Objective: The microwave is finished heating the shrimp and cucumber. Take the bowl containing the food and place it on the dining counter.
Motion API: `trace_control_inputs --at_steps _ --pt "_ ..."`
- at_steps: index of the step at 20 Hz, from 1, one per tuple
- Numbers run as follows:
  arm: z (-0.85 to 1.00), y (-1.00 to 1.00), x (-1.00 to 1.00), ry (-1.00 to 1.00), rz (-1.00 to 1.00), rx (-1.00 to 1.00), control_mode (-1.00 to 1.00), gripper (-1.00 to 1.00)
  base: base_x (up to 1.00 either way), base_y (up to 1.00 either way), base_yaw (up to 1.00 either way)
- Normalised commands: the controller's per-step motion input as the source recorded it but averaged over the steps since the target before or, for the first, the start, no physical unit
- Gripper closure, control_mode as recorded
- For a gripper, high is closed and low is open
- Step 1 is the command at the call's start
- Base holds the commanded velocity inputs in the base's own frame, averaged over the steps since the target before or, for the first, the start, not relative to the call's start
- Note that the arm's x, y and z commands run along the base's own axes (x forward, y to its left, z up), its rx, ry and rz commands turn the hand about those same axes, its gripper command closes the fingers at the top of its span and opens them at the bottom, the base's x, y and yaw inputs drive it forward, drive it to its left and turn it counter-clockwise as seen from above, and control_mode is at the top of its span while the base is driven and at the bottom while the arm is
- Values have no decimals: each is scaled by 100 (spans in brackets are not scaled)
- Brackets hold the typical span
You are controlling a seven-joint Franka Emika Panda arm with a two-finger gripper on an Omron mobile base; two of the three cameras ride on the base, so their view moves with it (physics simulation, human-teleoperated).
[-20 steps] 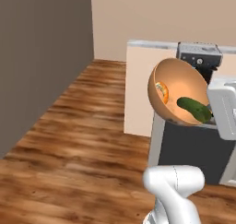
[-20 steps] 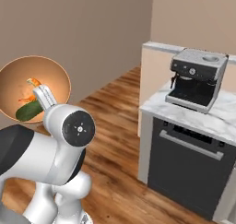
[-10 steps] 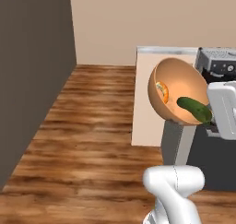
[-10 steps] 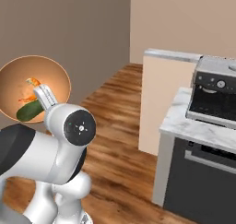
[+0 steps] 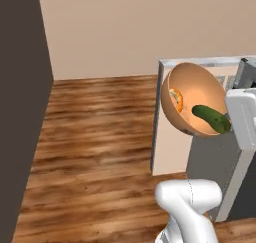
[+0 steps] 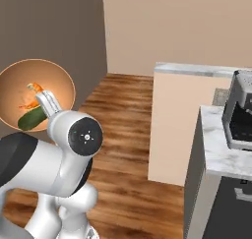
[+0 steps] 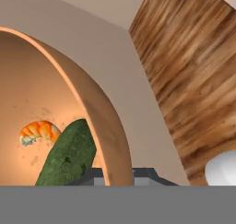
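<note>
The orange-tan bowl (image 5: 191,89) hangs in the air, tilted on its side with its opening facing the base cameras. Inside lie the dark green cucumber (image 5: 211,119) and the small orange-and-white shrimp (image 5: 175,98). My gripper (image 7: 117,174) is shut on the bowl's rim (image 7: 93,104), one finger inside and one outside. In the hand view the cucumber (image 7: 69,158) rests against the inner finger, the shrimp (image 7: 39,130) just behind it. From the right base view the bowl (image 6: 22,83) sits left of my arm, a finger (image 6: 47,103) reaching into it. The dining counter is out of view.
A marble worktop (image 6: 218,151) with a coffee machine (image 6: 240,114) stands to the right, ending in a grey side panel (image 6: 176,121). Wooden floor (image 5: 95,137) stretches ahead to a beige wall. A dark wall (image 5: 20,112) closes the left side.
The worktop has slid to the right and the far wall corner to the left in both base views, so the camera has moved left while turning right. The bowl with its food keeps its place in my grip.
</note>
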Motion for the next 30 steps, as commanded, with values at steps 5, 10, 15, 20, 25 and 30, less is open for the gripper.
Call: trace_control_inputs --at_steps 5,10,15,20,25,30 --pt "0 0 0 0 0 0 100 100 100 100 -39" --pt "0 0 0 0 0 0 100 100 100 100 -43" --pt "0 0 0 0 0 0 100 100 100 99 -53" --pt "0 0 0 0 0 0 100 100 100 94 -60" --pt "0 0 0 0 0 0 100 100 100 94 -59" --pt "0 0 0 0 0 0 100 100 100 95 -58"
